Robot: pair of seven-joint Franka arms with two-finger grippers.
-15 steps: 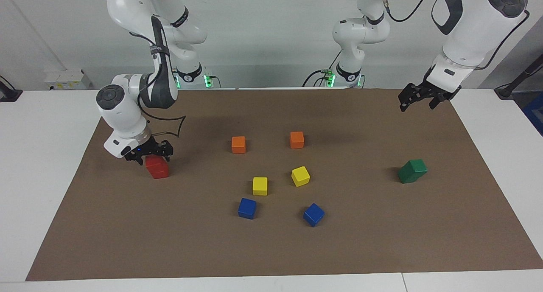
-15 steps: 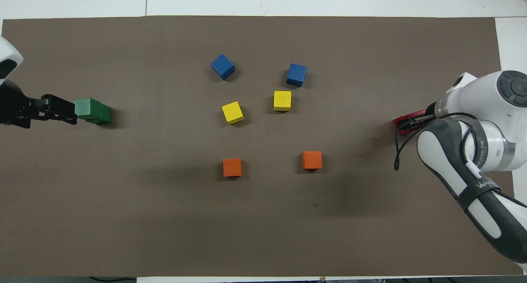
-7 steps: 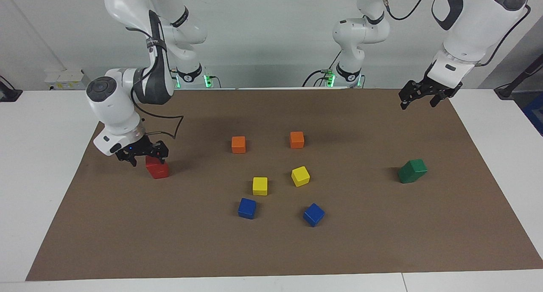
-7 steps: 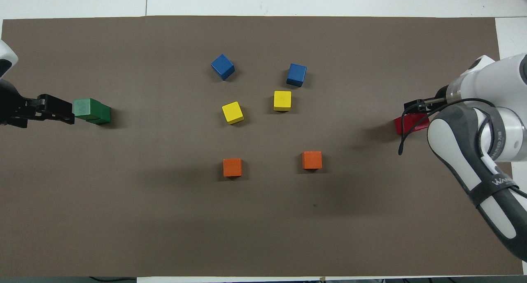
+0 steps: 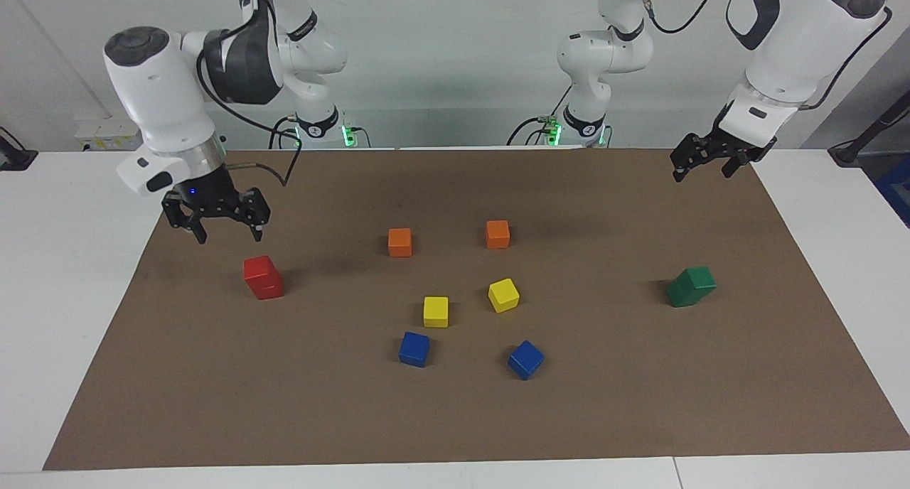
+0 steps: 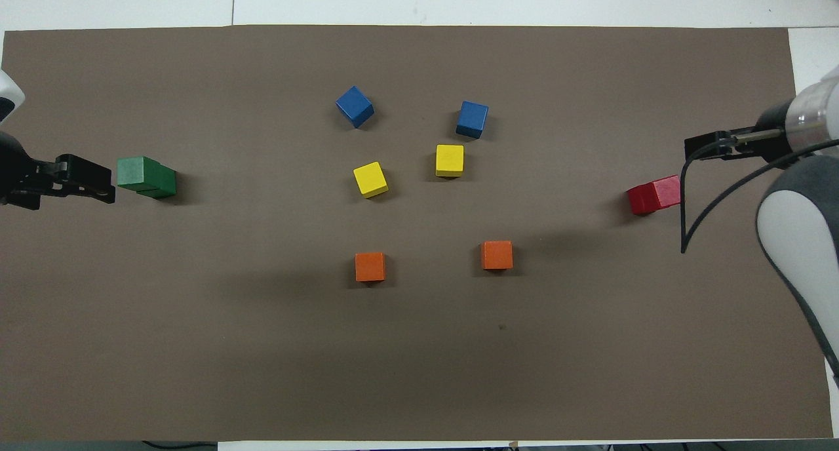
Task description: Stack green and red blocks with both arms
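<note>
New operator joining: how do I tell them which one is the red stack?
Start from the brown mat and go to the right arm's end. There, apart from the central cluster of orange, yellow and blue cubes, stands the red stack, below the raised, open right gripper. It is the only red thing, two cubes tall.

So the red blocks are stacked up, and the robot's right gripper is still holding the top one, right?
Not quite. The red blocks are stacked, but the right gripper isn't holding the top one. The facing view shows it open in the air, above the stack and clear of it, toward the right arm's end of the mat.
</note>
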